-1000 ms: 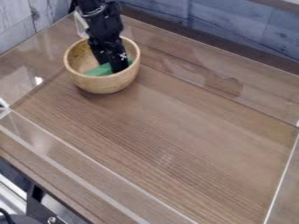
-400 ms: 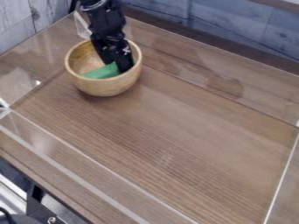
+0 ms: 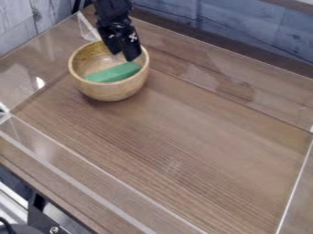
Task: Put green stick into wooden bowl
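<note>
The stick (image 3: 116, 71) lies inside the bowl (image 3: 86, 85) near the tabletop's (image 3: 184, 137) far left corner. The pincer (image 3: 123, 47) hangs spread and empty just above it. Placing looks done; next only calls for lifting clear of the rim.

green stick (image 3: 116, 72): lying inside wooden bowl (image 3: 86, 87) | pincer (image 3: 123, 50): spread, above the bowl, apart from stick
</note>
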`<act>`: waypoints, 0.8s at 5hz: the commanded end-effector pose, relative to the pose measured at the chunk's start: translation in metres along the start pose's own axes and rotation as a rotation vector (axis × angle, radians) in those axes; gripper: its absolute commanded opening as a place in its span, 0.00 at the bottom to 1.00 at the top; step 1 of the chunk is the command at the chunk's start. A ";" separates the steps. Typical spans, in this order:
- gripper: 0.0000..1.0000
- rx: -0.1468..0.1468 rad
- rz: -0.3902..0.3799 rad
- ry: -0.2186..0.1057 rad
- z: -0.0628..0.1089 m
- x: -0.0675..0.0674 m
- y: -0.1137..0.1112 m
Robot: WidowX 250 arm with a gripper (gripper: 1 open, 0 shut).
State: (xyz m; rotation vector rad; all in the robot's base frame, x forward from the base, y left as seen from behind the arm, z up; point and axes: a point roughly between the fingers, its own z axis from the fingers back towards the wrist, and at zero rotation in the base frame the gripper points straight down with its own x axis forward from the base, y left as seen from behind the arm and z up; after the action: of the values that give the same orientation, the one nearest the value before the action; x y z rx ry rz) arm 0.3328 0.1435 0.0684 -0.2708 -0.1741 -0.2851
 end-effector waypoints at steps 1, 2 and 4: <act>1.00 0.034 -0.027 -0.044 0.026 0.010 0.009; 1.00 0.027 -0.041 -0.034 0.029 0.011 0.016; 0.00 0.033 0.015 -0.032 0.020 0.008 0.029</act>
State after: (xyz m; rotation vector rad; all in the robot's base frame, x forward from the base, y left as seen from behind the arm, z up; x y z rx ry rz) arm 0.3414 0.1658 0.0602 -0.2928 -0.1552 -0.2594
